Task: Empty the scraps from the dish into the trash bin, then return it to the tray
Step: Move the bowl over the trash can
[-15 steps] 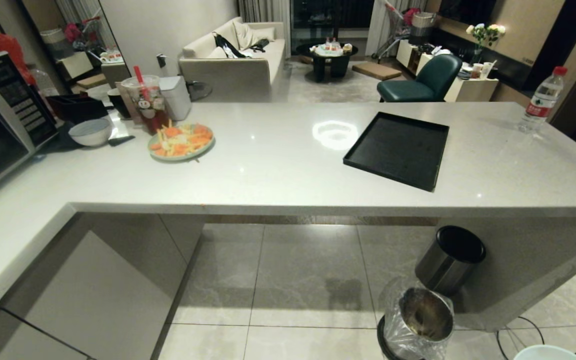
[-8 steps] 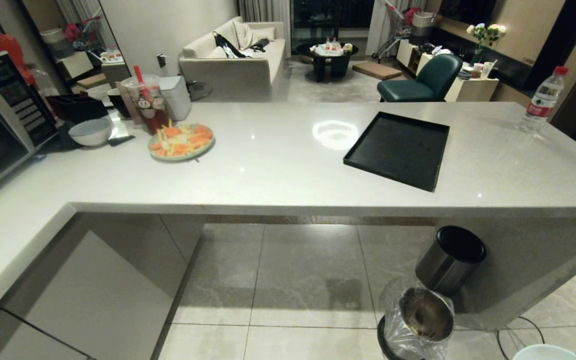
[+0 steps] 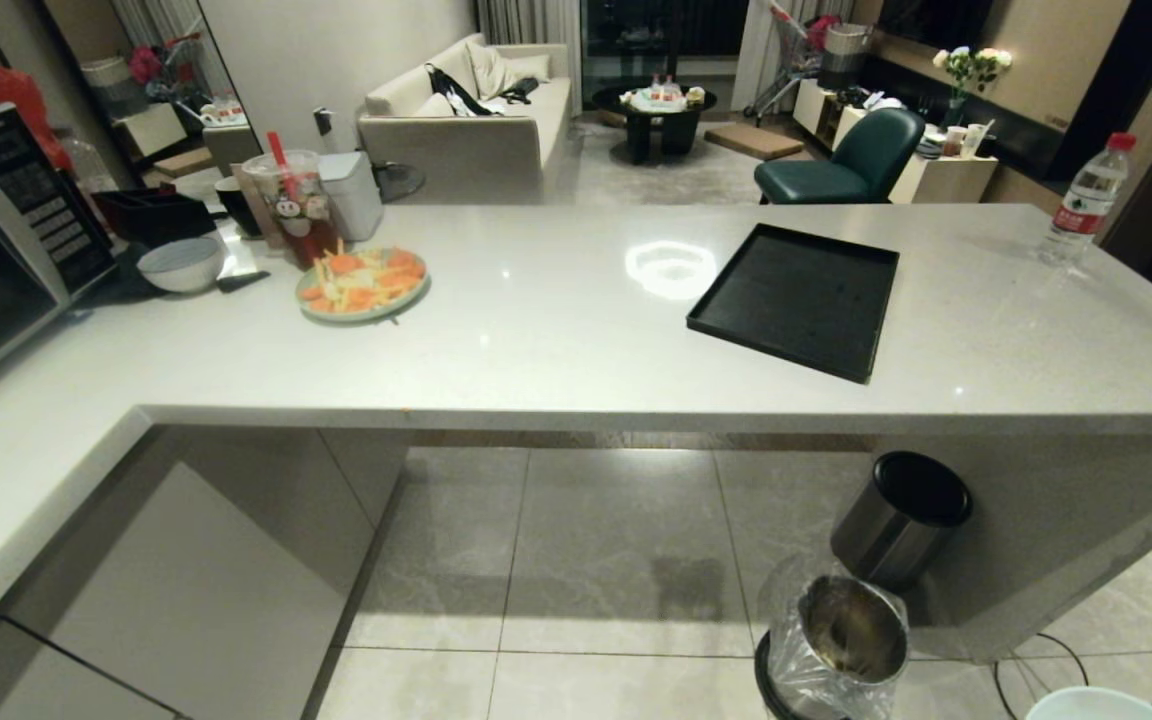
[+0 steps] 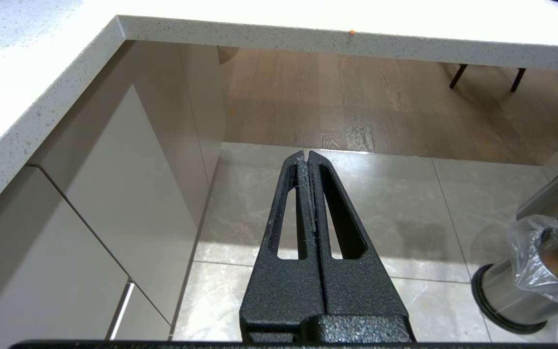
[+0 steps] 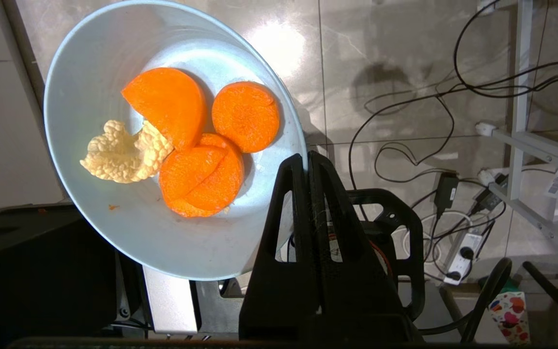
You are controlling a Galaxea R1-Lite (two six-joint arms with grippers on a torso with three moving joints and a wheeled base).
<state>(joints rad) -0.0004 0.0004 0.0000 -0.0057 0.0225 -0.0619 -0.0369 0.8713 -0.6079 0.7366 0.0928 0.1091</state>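
Nothing has shifted in the last second: our right gripper [image 5: 306, 162] stays clamped on the dish [image 5: 114, 97] rim, scraps [image 5: 196, 140] aboard, short of the bin [image 3: 841, 640], tray [image 3: 796, 300] empty, left gripper [image 4: 307, 160] closed, idle.

1. The tray [image 3: 794, 299] lies flat on the counter [image 3: 556, 340], with nothing on it.
2. The trash bin [image 3: 841, 640], lined with a clear bag, stands on the floor below the counter edge.
3. A black-lidded steel cylinder [image 3: 901, 517] leans just behind the bin.
4. A pale bowl rim [image 3: 1096, 705] shows at the bottom right corner.
5. A green plate of orange and yellow sticks [image 3: 363, 282] sits far left.
6. No hand shows.
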